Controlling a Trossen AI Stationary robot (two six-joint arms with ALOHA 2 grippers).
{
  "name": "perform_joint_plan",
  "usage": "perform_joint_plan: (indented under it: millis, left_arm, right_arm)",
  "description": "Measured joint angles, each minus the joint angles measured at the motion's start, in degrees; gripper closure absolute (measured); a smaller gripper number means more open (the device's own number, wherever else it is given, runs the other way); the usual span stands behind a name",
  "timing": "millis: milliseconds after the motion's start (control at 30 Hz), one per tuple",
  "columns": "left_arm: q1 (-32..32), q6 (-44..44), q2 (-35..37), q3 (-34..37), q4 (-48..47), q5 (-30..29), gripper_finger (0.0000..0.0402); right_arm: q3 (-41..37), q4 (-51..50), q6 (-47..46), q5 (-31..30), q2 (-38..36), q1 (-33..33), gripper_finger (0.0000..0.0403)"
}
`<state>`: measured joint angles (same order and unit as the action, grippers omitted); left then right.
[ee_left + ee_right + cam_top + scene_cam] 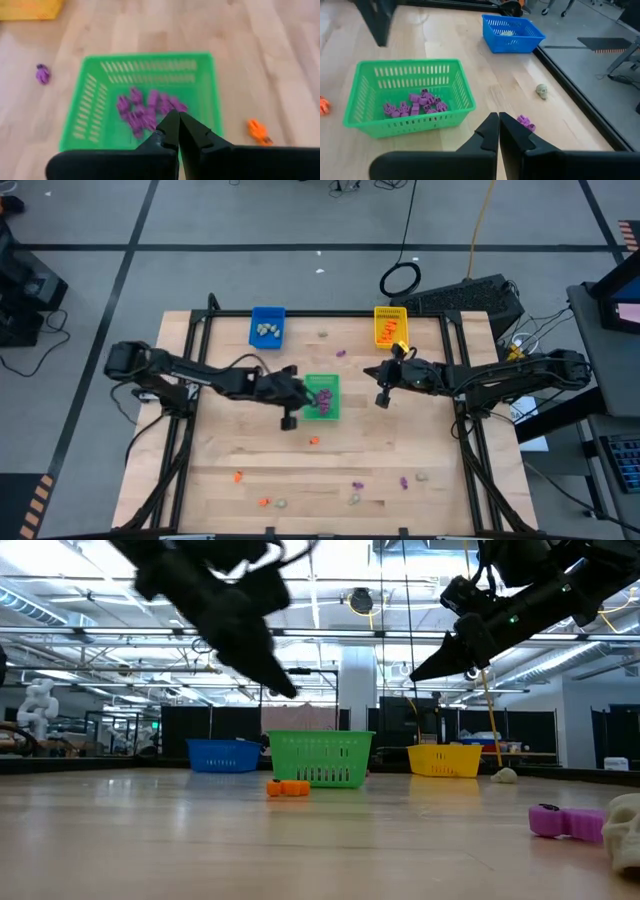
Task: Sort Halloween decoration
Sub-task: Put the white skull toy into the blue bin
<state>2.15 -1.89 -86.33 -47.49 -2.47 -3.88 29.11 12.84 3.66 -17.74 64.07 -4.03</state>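
Note:
Small orange [314,440], purple [404,481] and pale [354,499] Halloween trinkets lie scattered on the near part of the wooden table. The green tray [322,408] holds a heap of purple ones [147,111]. The blue tray [267,326] holds pale ones and the yellow tray [391,326] orange ones. My left gripper [177,117] hovers shut and with nothing in it at the green tray's left side. My right gripper [497,118] is also shut on nothing, raised above the table to the right of the green tray.
One purple trinket [340,352] and a pale one [323,334] lie between the far trays. An orange trinket [288,788] sits just in front of the green tray. A black frame [458,380] borders the table. The table's middle stretch holds the green tray.

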Motion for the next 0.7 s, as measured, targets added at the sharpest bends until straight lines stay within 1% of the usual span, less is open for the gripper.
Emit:
perform_joint_plan:
  millis: [100,167,267,300,367,533,633,700]
  left_arm:
    - [1.95,0.98,3.68,3.71,0.77,-0.40,0.0394]
    - [3.16,3.19,5.54,5.62,1.21,-2.10,0.0394]
    - [4.58,5.23,7.52,8.62,1.08,-3.97,0.0394]
    - [4.93,5.77,7.82,9.65,2.70,-4.42,0.0394]
    - [5.28,6.35,8.63,12.46,6.79,-4.74,0.0394]
    - [5.41,7.56,8.61,18.58,17.44,-4.84,0.0394]
    - [4.47,7.49,8.66,21.20,23.04,-4.69,0.0394]
    - [3.58,7.26,8.61,23.07,26.75,-2.77,0.0394]
  right_arm:
    - [0.01,-0.49,-0.94,0.00,0.00,0.00,0.0403]
    - [0.04,-1.49,-3.11,-0.02,0.00,0.00,0.0403]
    - [0.05,-5.01,-7.07,-0.04,0.00,0.10,0.0395]
    - [0.06,-7.37,-8.44,-0.11,-0.02,0.24,0.0389]
    - [0.04,-13.00,-11.81,-0.22,-0.11,0.50,0.0373]
    - [0.04,-29.06,-25.44,-0.68,-0.91,0.76,0.0319]
    - [-0.04,-36.12,-31.80,-4.67,-0.99,0.76,0.0286]
    - [-0.02,-39.14,-34.39,-7.01,-0.90,0.76,0.0267]
